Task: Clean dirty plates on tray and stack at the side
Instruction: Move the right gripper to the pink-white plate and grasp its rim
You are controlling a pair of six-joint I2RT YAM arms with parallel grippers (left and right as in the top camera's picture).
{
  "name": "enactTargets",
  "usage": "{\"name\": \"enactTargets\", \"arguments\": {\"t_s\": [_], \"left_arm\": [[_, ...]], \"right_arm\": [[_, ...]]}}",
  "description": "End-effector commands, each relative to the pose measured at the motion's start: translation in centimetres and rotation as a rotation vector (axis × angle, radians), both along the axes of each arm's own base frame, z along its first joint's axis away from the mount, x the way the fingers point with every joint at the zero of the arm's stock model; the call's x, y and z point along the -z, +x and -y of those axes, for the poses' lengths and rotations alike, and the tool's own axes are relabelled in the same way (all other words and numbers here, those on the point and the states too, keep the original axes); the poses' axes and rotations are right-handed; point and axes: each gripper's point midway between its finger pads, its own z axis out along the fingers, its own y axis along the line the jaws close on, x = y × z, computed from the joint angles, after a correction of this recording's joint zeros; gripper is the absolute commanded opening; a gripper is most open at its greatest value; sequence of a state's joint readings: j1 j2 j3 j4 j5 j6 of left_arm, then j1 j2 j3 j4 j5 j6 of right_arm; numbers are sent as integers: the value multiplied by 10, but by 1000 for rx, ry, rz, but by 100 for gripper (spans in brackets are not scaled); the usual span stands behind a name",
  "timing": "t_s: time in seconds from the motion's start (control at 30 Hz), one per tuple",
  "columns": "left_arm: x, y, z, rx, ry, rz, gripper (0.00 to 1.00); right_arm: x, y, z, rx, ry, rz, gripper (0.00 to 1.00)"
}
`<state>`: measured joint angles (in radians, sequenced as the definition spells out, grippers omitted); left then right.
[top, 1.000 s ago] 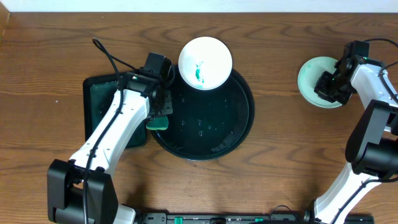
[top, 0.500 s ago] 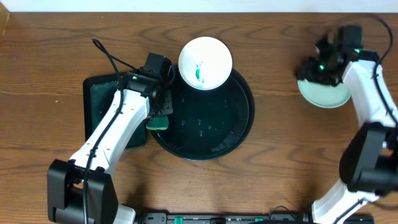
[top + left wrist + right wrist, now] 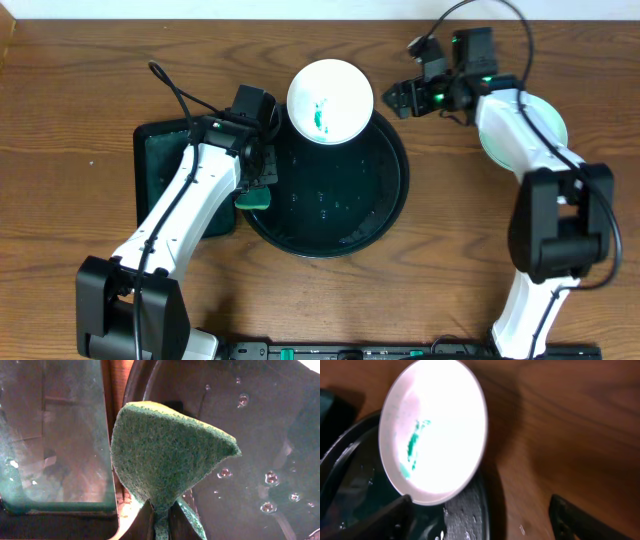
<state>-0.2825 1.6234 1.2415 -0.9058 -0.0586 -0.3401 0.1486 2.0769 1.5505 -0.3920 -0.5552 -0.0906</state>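
Observation:
A white plate (image 3: pixel 330 102) (image 3: pixel 432 430) with a teal smear leans on the far rim of the round black tray (image 3: pixel 330 215) (image 3: pixel 470 515). My right gripper (image 3: pixel 408 73) (image 3: pixel 480 522) hangs open just right of that plate, with nothing between its fingers. One finger is over the tray rim and the other over bare wood. A pale mint plate (image 3: pixel 553 128) lies at the right, partly hidden by the right arm. At the tray's left rim, my left gripper (image 3: pixel 258 182) (image 3: pixel 160 522) is shut on a green sponge (image 3: pixel 254 198) (image 3: pixel 165 455).
A rectangular black tray (image 3: pixel 160 170) (image 3: pixel 55 435) holding greenish water sits left of the round tray, under the left arm. Water droplets (image 3: pixel 270 480) dot the round tray's floor. A black cable (image 3: pixel 175 90) loops behind the left arm.
My right gripper has opened, left the mint plate at the right and swung left to the white plate. The left arm and sponge have not moved.

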Motion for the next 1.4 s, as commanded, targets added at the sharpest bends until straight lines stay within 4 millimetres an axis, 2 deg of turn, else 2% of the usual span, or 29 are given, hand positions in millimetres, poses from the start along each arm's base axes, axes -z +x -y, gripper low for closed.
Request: {"name": "enactTargets", "arguments": {"t_s": [0.0,0.4,0.57,0.67,0.8,0.83,0.9,0.97,1.17,1.37], "left_arm": [[-5,6,0,2,3,14,7],[-4,3,-1,2,6,0,7],[-3,0,-2,2,9,-8,7],[-3,-1,-2,3,11,-14,7],[-3,-1,-2,3,11,-15,7],[-3,-1,-2,3,11,-15,7],[-3,-1,-2,3,11,-15,7],[-3,-1,-2,6,12,-15,7],[-3,-1,-2,6,12,-15,7],[-3,-1,-2,6,12,-15,7]], "right_arm": [[1,-4,-25,-83,95,6,87],[47,9,-66,-97,157,-1,87],[58,12,-76,-92,174,3,87],[68,14,-77,-58,161,-16,77],[78,16,-78,-13,128,-31,26],[79,16,-78,-3,123,-33,18],[79,17,-78,4,123,-35,16],[78,17,-77,17,131,-45,4],[76,17,-75,43,144,-72,1],[49,12,-75,44,130,-58,1]]}}
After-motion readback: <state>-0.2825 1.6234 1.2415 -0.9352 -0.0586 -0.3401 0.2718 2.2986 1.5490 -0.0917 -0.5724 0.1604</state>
